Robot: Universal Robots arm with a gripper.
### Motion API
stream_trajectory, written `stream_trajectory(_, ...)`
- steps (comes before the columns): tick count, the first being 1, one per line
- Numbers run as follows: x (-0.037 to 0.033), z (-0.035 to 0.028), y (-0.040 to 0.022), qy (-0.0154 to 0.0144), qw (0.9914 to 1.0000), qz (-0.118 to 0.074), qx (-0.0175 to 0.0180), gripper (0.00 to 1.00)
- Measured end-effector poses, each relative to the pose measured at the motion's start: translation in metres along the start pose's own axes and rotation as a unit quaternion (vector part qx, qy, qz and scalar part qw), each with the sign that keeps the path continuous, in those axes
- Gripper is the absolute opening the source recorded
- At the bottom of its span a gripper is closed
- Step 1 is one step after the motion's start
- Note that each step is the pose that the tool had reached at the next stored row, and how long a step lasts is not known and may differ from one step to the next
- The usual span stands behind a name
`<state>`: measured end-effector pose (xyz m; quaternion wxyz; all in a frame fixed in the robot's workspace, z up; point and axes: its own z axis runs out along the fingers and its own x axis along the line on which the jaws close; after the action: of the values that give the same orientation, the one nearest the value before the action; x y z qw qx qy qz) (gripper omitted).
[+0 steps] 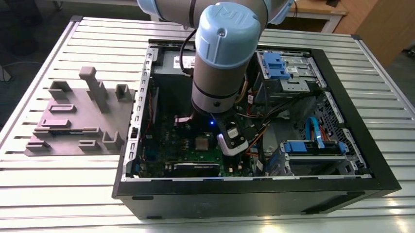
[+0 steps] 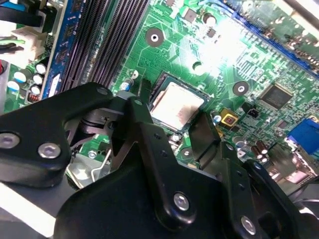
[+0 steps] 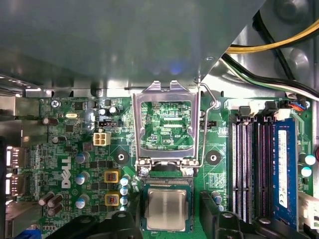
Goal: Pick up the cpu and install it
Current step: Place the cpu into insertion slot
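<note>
CPU [image 3: 167,209] lies flat and square inside its socket [image 3: 167,182] on the green motherboard [image 3: 70,149], silver top up. The gripper [image 3: 167,221] hangs just above it with its jaws spread. In the second wrist view one black finger [image 2: 204,129] stands on each side of the chip, and a strip of socket rim shows between finger and metal. Whether the tips touch that rim is hard to judge.

The hinged load frame [image 3: 138,129] is swung open off one socket edge, with bare board showing through its window. Memory slots [image 3: 239,169] run along one flank and small capacitors [image 3: 82,177] crowd the other.

In the exterior view the arm reaches down into the open computer case [image 1: 259,194], which lies on a slatted table [image 1: 52,194]. Its walls, blue drive bays [image 1: 279,65] and loose cables [image 1: 259,128] close in around the gripper. A grey fixture block [image 1: 71,126] sits outside the case, on the exterior view's left.
</note>
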<state>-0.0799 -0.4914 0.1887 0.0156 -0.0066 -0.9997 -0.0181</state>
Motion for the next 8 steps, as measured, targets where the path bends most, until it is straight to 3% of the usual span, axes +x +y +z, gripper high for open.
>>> stream_trajectory(2, 0.0, 0.0, -0.0002, 0.0, 1.0, -0.001, 0.0, 0.56)
stream_trajectory(3, 0.0, 0.0, -0.0002, 0.0001, 1.0, -0.002, 0.0, 0.5)
stream_trajectory(8, 0.002, 0.0, -0.0004, 0.0001, 1.0, -0.003, -0.0001, 0.5)
